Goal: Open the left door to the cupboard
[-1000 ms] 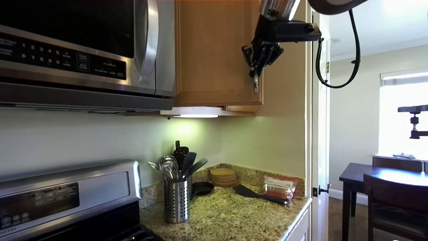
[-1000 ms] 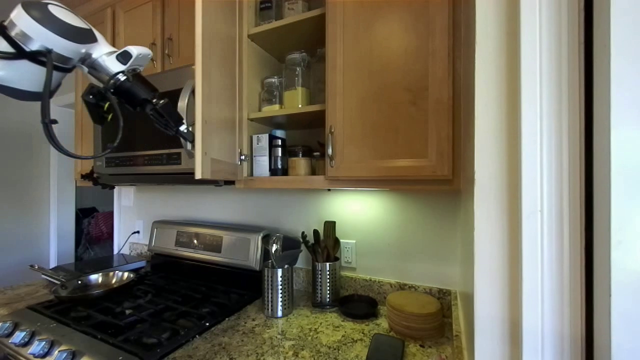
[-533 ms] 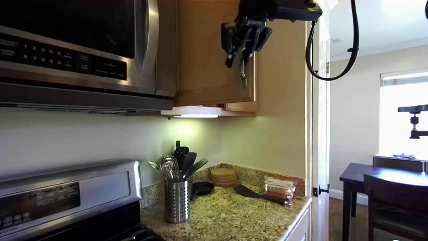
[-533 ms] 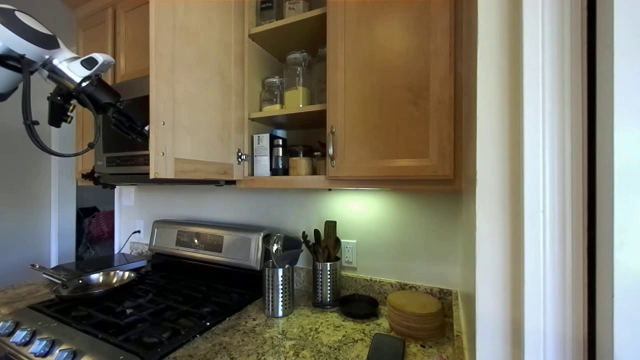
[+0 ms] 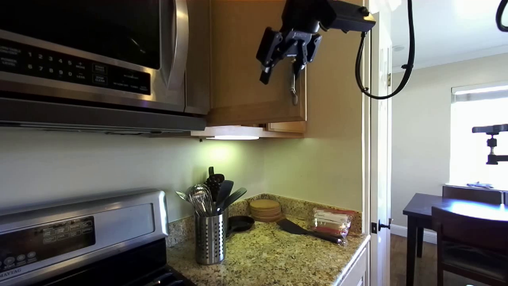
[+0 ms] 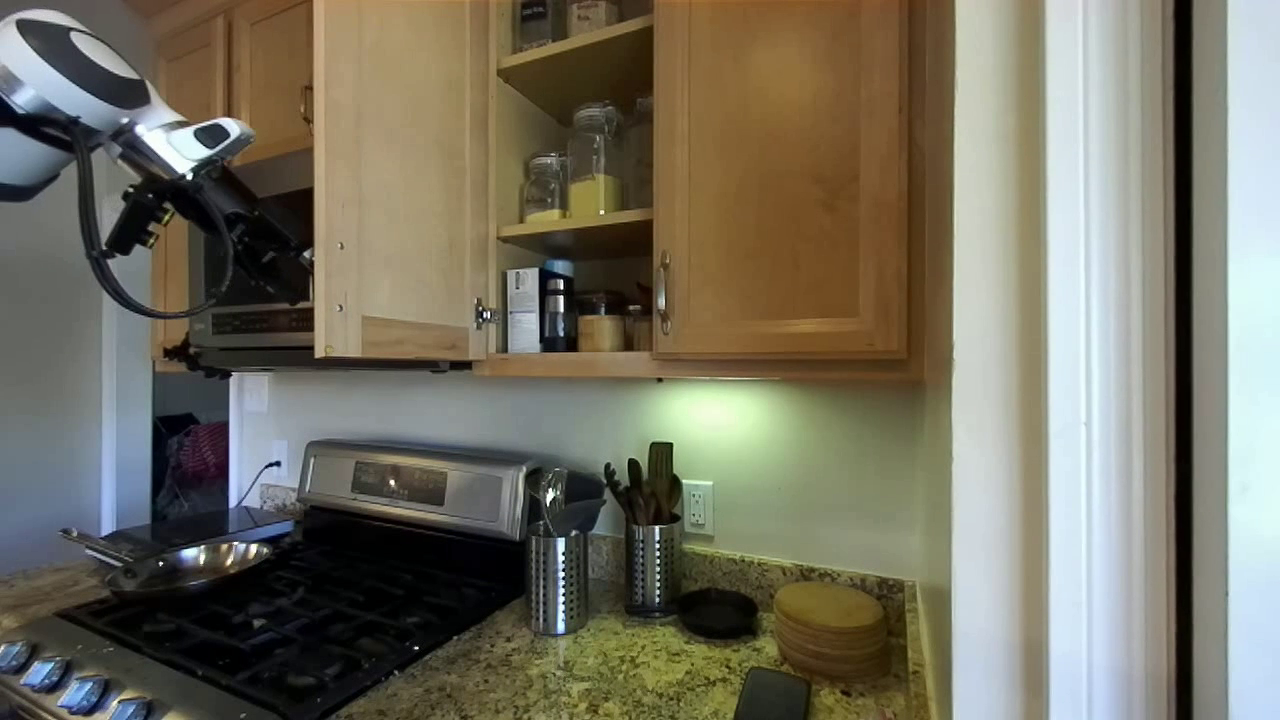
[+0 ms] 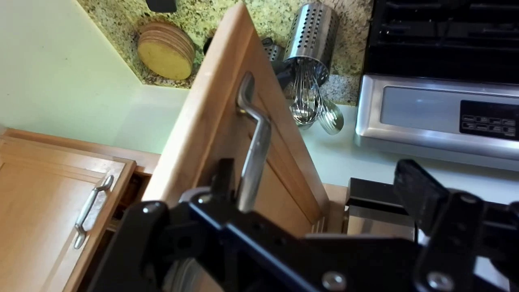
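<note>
The left door (image 6: 400, 180) of the cupboard (image 6: 570, 366) stands swung far out, its inner face and the shelves showing in an exterior view. Its silver bar handle (image 7: 253, 150) rises along the outer face in the wrist view. My gripper (image 7: 318, 178) is open at that handle, jaws wide apart. One finger (image 7: 224, 174) sits between the bar and the door panel; the opposite finger (image 7: 413, 186) is well away from the bar. In an exterior view the gripper (image 5: 280, 74) hangs over the upper part of the handle. The twin door (image 6: 780, 180) is closed.
The microwave (image 5: 79, 39) is right beside the opened door, above the stove (image 6: 300, 600). Jars (image 6: 594, 160) stand on the cupboard shelves. Below, the granite counter (image 5: 254, 254) bears a utensil holder (image 5: 210, 238) and round boards (image 5: 265, 210). A pan (image 6: 190, 568) rests on the stove.
The gripper went from shut on the handle to wide open. The left door swung further out, then came back slightly. The arm moved with it, then shifted a little back toward the door.
</note>
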You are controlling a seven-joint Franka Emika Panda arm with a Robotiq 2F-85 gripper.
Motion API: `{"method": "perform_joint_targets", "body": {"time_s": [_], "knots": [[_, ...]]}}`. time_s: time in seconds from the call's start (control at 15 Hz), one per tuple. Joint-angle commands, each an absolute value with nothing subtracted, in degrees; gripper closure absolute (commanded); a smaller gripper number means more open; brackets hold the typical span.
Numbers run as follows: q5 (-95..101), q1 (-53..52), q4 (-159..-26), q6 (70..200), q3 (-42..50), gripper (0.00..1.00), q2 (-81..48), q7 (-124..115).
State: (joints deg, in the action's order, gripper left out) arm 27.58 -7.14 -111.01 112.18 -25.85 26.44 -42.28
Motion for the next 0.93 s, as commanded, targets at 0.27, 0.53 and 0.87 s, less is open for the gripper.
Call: {"method": "perform_joint_targets", "body": {"time_s": [0.27,0.53,0.87], "knots": [[16.6,-8.3,-110.5,118.7,-14.0,0.00,26.3,-23.3],[11.5,-7.7,-109.7,116.9,-10.7,0.00,26.6,-17.7],[7.3,-8.1,-109.5,116.5,-8.3,0.00,26.6,-11.2]]}}
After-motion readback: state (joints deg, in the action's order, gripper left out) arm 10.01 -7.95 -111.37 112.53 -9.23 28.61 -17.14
